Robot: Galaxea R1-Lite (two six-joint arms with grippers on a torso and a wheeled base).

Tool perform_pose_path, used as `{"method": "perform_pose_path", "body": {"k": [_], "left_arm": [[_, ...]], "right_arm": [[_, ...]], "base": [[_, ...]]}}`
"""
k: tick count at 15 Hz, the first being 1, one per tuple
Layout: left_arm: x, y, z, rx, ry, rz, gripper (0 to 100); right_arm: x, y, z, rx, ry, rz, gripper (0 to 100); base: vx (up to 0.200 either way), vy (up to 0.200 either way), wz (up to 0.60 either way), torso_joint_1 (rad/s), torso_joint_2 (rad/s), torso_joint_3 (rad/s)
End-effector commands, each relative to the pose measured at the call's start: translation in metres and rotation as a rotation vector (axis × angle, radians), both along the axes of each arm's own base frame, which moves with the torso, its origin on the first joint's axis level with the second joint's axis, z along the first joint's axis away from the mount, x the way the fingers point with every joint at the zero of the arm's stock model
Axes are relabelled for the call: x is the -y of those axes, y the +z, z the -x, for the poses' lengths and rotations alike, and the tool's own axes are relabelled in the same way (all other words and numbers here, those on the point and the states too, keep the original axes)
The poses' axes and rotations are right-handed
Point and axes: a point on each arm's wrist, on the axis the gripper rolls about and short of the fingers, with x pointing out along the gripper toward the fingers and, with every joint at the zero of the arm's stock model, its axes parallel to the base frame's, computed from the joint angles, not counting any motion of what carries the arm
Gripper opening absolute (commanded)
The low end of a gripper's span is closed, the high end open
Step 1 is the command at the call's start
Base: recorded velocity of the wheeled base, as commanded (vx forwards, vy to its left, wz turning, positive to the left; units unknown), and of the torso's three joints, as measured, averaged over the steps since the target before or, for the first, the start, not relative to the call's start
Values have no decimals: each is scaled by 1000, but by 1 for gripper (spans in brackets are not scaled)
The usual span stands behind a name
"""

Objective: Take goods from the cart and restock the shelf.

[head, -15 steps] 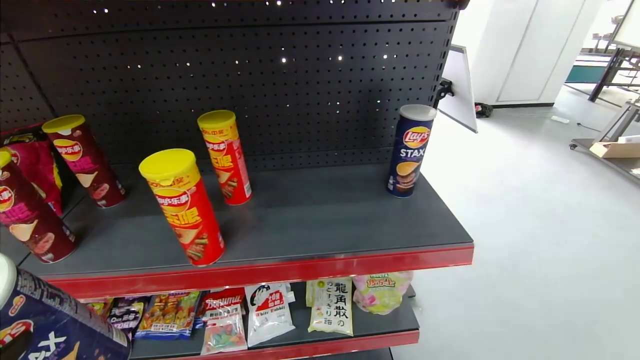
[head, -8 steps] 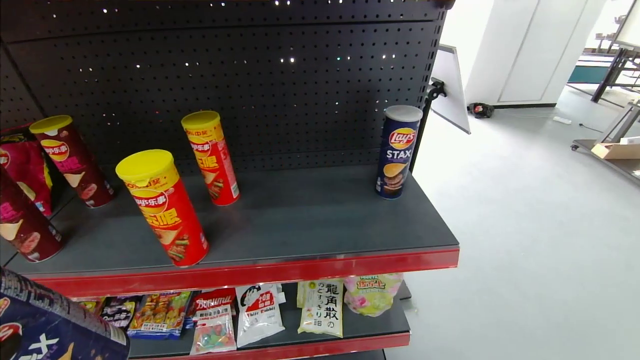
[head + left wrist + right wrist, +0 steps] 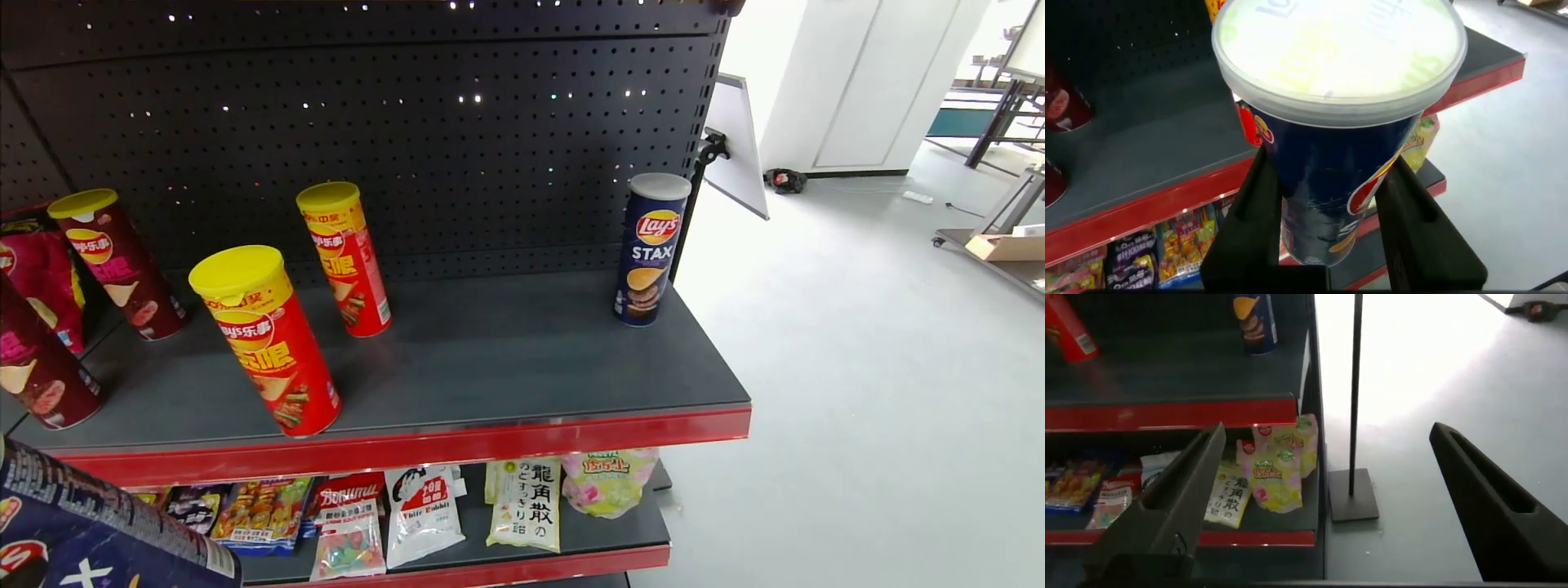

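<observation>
Since half a second ago, held can [image 3: 114, 539] has edged rightward in the head view's lower left corner, in front of and below the shelf [image 3: 506, 367] edge. Left claw [image 3: 1331, 196] clamps its body. Right claw [image 3: 1327, 433] gapes wide and empty, facing the shelf's right end. Matching blue can [image 3: 651, 249] stands back right.

Grey floor [image 3: 882, 367]. White board [image 3: 739, 143] on a black pole stand [image 3: 1354, 416], its flat base resting on the floor. Cardboard box [image 3: 1002, 243], well apart to the right. White wall panels [image 3: 857, 82] behind.
</observation>
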Motion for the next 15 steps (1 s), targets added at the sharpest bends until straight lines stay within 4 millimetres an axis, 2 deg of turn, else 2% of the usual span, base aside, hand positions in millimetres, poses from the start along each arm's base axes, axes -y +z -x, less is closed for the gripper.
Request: {"method": "perform_pose_path", "body": {"k": [1, 4, 8, 10, 11, 12, 15], "left_arm": [[0, 0, -3, -16, 0, 0, 0], [1, 5, -6, -24, -23, 2, 0], [1, 6, -12, -51, -53, 8, 0], [1, 7, -14, -57, -52, 8, 0], [1, 9, -15, -58, -50, 9, 0], [1, 14, -18, -59, -53, 9, 0], [2, 15, -21, -71, -59, 10, 0]], "right_arm": [[-4, 54, -65, -205, 84, -15, 100], [-15, 51, -129, -278, 223, -11, 100], [-21, 43, -208, -226, 375, 6, 100], [-21, 42, -234, -230, 433, -2, 100], [-20, 42, -240, -232, 456, -5, 100], [-17, 43, -257, -218, 506, 15, 100], [-9, 37, -287, -204, 596, 54, 100]], "base": [[0, 0, 0, 0, 0, 0], [0, 0, 0, 0, 0, 0], [0, 0, 0, 0, 0, 0], [0, 0, 0, 0, 0, 0], [0, 0, 0, 0, 0, 0], [0, 0, 0, 0, 0, 0], [0, 0, 0, 0, 0, 0]]}}
